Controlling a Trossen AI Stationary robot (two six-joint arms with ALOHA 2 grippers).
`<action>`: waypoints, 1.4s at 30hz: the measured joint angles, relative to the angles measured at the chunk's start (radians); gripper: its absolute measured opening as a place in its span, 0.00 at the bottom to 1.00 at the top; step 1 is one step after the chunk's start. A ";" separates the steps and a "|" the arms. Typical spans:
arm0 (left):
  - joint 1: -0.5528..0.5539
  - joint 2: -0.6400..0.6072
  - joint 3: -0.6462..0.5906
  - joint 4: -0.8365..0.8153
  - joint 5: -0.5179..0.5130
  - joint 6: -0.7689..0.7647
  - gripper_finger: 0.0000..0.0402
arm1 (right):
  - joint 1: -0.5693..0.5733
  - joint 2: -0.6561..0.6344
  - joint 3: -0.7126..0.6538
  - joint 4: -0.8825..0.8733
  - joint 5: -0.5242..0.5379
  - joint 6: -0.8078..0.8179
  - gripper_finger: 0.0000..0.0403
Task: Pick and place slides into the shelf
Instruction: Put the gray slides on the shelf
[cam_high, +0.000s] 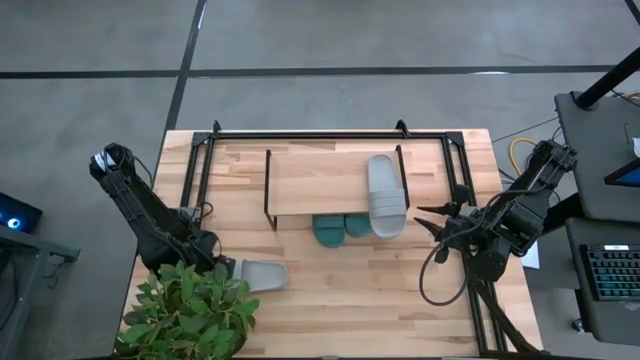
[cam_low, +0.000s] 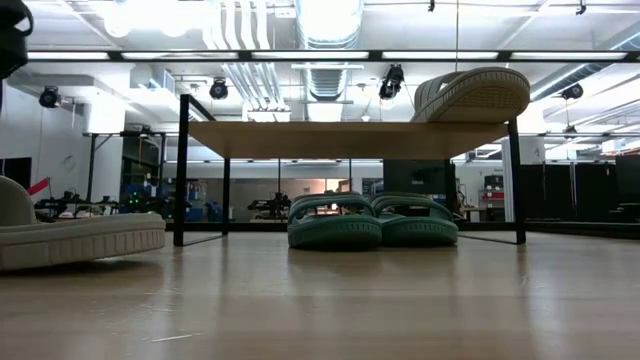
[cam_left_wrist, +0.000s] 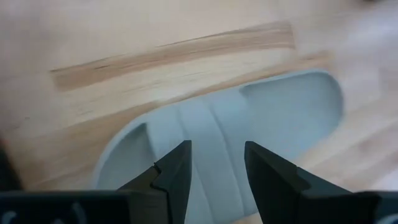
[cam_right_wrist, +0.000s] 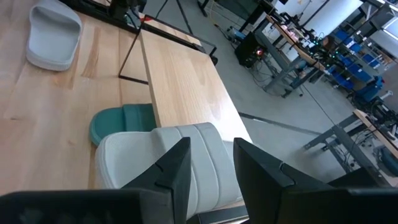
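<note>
The shelf stands across the middle of the table, its light wooden board held up on thin black legs. A pale grey slide lies on the board at about 1 o'clock, its sole tilted toward the camera. Under the board, at the centre, two teal slides sit side by side, touching, strap openings facing the camera. At 9 o'clock, well apart from the shelf, another pale grey slide rests on the table, cut off by the picture's edge. A dark rounded arm part shows at 10 o'clock. Behind is a workshop room with ceiling ducts.
</note>
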 joint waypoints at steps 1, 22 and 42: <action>-0.004 -0.006 -0.009 0.010 -0.012 0.003 0.33 | 0.000 0.000 0.000 0.000 0.000 0.000 0.28; -0.150 -0.063 -0.144 0.215 -0.056 0.017 0.33 | 0.000 0.000 0.000 0.022 0.001 0.000 0.28; -0.226 -0.062 -0.146 0.212 0.021 0.041 0.33 | 0.000 0.000 0.000 0.029 0.001 0.000 0.28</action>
